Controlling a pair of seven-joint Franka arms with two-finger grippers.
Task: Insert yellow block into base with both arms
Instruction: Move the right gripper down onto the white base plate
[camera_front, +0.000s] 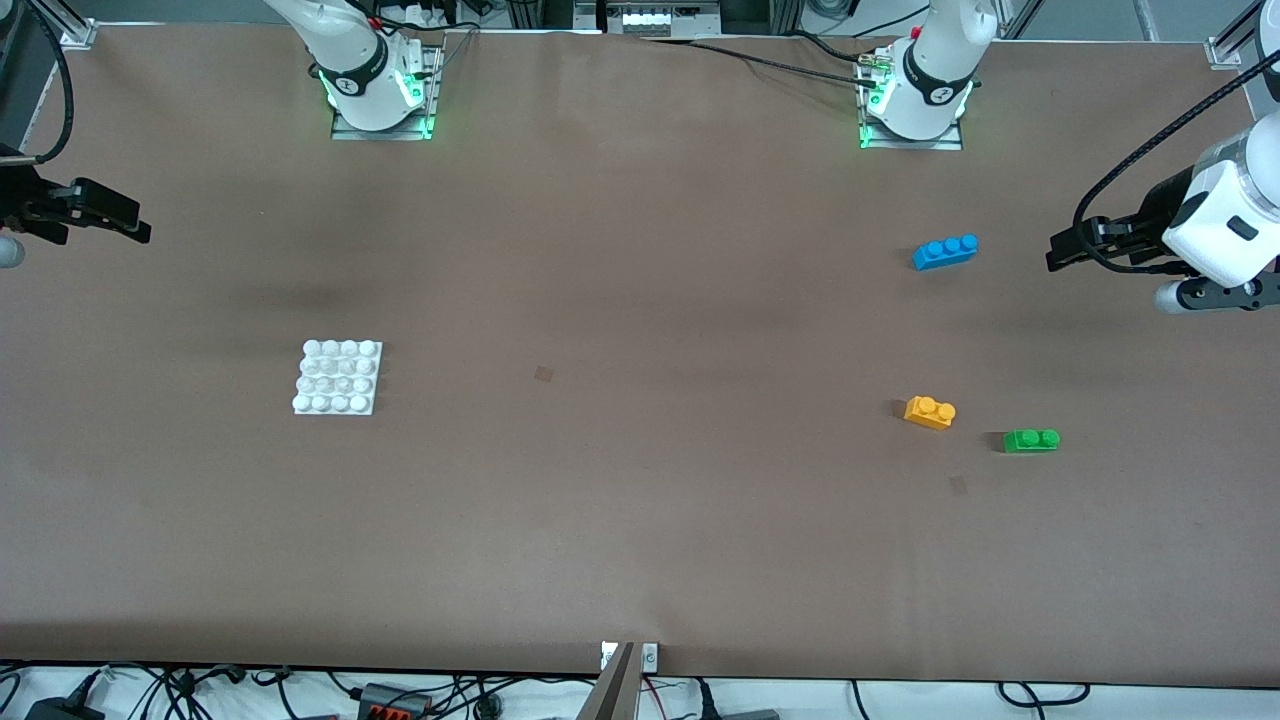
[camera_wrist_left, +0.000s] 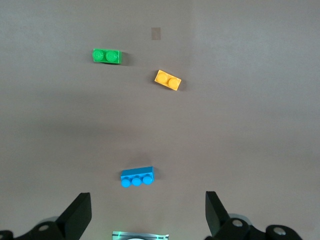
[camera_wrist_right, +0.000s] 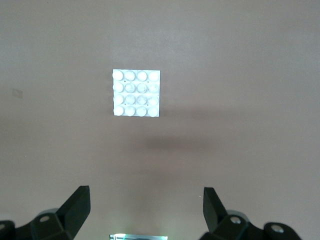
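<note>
Yellow block (camera_front: 930, 412) lies on the table (camera_front: 640, 520) toward the left arm's end, beside a green brick (camera_front: 1031, 440), well apart from the base (camera_front: 338, 377). Left wrist view: left gripper (camera_wrist_left: 148, 215) spread wide, empty, above a blue brick (camera_wrist_left: 137, 176). Right wrist view: right gripper (camera_wrist_right: 146, 212) equally spread, empty, high over bare table near the base.

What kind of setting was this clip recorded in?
Most likely a robotics lab bench: two white jointed arm bases bolted on a brown paper-covered table, loose cables along its edge, and small plastic toy bricks such as the orange-yellow two-stud block.
</note>
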